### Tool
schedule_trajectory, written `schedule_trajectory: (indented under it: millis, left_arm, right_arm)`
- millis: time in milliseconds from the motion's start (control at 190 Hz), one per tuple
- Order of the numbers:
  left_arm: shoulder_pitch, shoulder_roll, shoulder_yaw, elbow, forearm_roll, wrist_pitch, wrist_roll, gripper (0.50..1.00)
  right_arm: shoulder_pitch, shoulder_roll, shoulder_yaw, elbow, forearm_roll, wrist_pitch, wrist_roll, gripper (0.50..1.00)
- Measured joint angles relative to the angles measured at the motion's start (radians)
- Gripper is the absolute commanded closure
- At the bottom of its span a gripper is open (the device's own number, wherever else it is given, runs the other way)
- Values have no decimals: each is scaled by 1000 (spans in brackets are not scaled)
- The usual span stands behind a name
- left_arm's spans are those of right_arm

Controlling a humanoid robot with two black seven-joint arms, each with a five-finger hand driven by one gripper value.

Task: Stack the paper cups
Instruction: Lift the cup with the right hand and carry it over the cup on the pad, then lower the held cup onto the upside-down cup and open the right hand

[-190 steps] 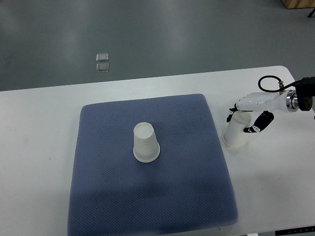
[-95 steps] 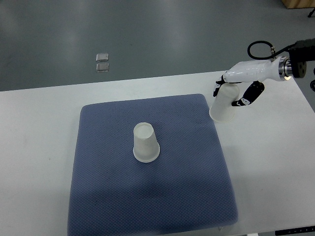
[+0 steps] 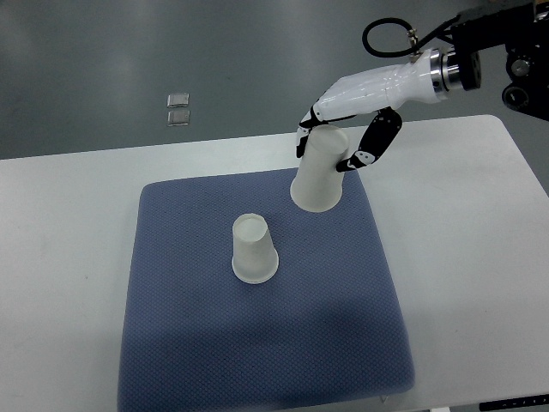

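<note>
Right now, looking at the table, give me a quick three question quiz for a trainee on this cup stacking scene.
1. True or false: the right hand grips a paper cup with its mouth facing down.
2. Where does the other cup stand? A) on the bare table B) upside down on the blue mat C) on its side on the floor
3. Fill in: the held cup is to the upper ____ of the other cup in the picture.

Key: 1 true; 2 B; 3 right.
</note>
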Motion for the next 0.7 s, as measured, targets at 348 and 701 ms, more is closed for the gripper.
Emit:
schedule_trajectory:
  millis: [348,701]
  left_arm:
    - [0,0,0,0,0,0,0,500]
    - [0,0,0,0,0,0,0,500]
  right_arm:
    - [-18,165,2,-61,3,-17,-21,865]
    - [-28,240,0,-105,-3,-18,-24,863]
